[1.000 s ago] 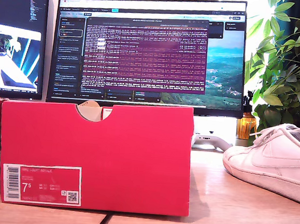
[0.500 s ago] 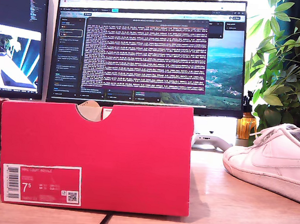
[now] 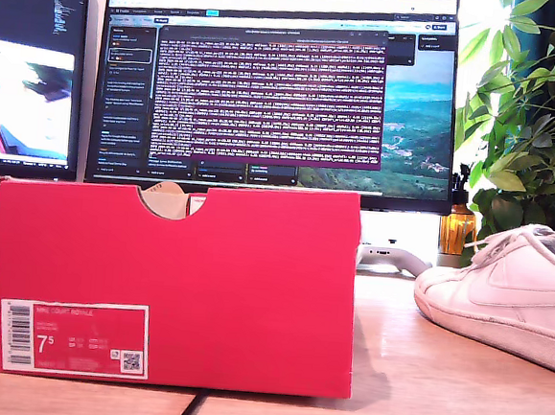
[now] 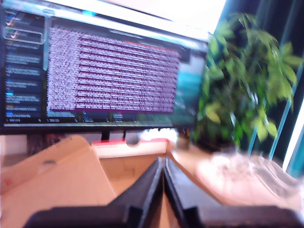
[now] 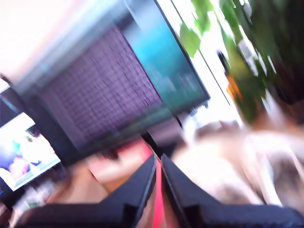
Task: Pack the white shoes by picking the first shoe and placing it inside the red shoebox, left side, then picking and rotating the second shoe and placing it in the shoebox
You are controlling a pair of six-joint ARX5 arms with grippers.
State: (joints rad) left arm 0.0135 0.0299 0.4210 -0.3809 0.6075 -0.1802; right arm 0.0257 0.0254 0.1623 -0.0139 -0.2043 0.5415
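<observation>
red shoebox [image 3: 175, 281] shifted slightly | smooth leather white shoe [image 3: 507, 288] | my first gripper [image 4: 163, 173], my second gripper [image 5: 158, 164] narrow

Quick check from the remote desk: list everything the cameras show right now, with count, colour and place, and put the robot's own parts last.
Red cardboard shoebox: one, bright red, white "7.5" label, on the exterior view's left.
White leather sneaker: one in view, on the desk at the exterior view's right, outside the box.
Wooden desk: one, light brown.
Wide computer monitor: one, dark terminal window, behind the box.
Second monitor: one, at the exterior view's left edge.
Leafy green plant: one, at the exterior view's right.
Amber bottle: one, beside the plant.
My first gripper: black, jaws together, empty.
My second gripper: black, blurred, jaws nearly together, nothing seen held.
</observation>
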